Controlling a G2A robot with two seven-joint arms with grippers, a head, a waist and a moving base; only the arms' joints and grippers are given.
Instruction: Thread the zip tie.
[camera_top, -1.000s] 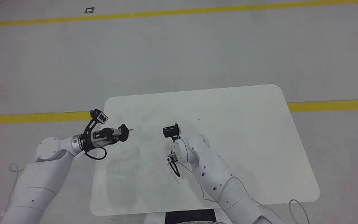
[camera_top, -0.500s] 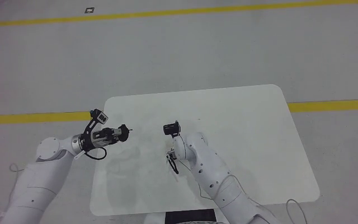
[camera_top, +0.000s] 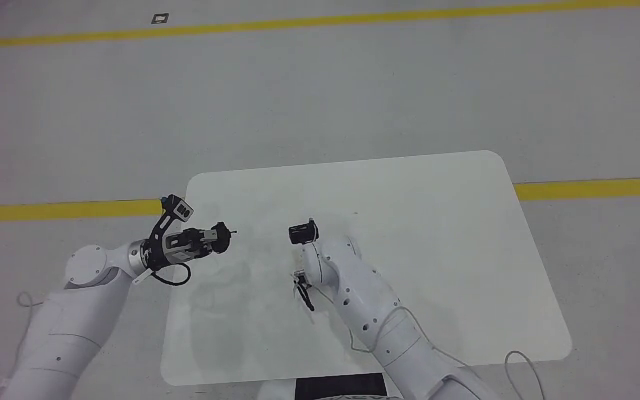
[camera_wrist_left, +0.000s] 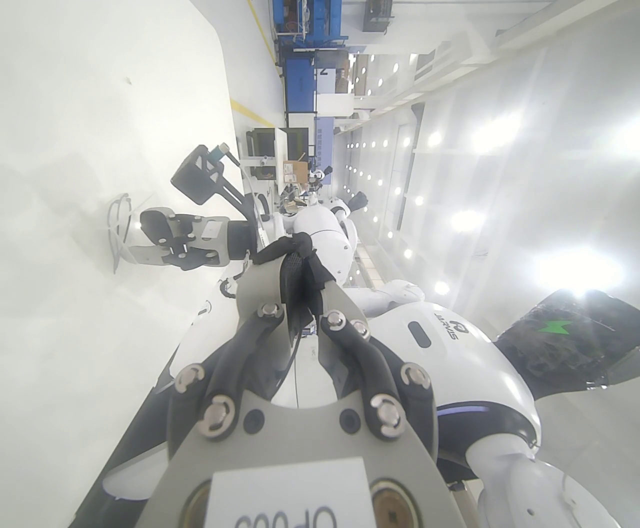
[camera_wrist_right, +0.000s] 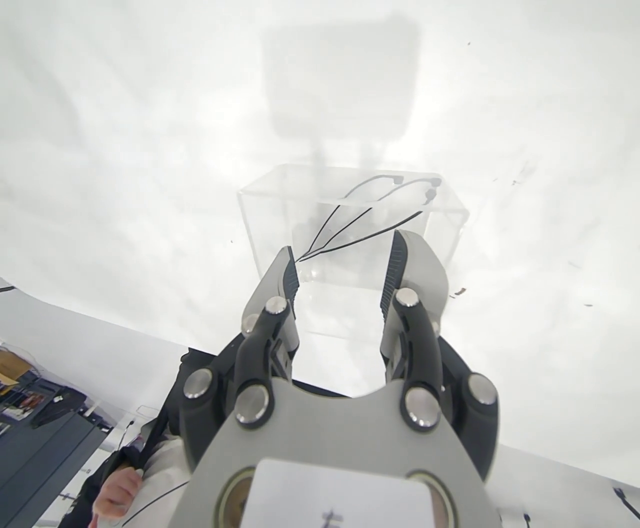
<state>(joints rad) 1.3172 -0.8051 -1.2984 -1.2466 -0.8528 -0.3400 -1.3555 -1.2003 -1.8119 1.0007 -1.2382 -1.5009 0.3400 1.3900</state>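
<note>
A clear plastic box stands on the white table with a few black zip ties in it. My right gripper is open, one finger on each side of the box's near end, low over the table near its middle. From the left wrist view, the same gripper sits farther off at the box with the zip ties. My left gripper hangs above the table's left edge, shut on a small black piece whose shape I cannot make out.
The table's right half and back are bare white surface. Its left edge runs just under my left gripper. A yellow floor line passes behind the table. Small dark specks lie near the box.
My right arm has shifted slightly to the left over the table, with its gripper staying at the box. The left arm has not moved.
</note>
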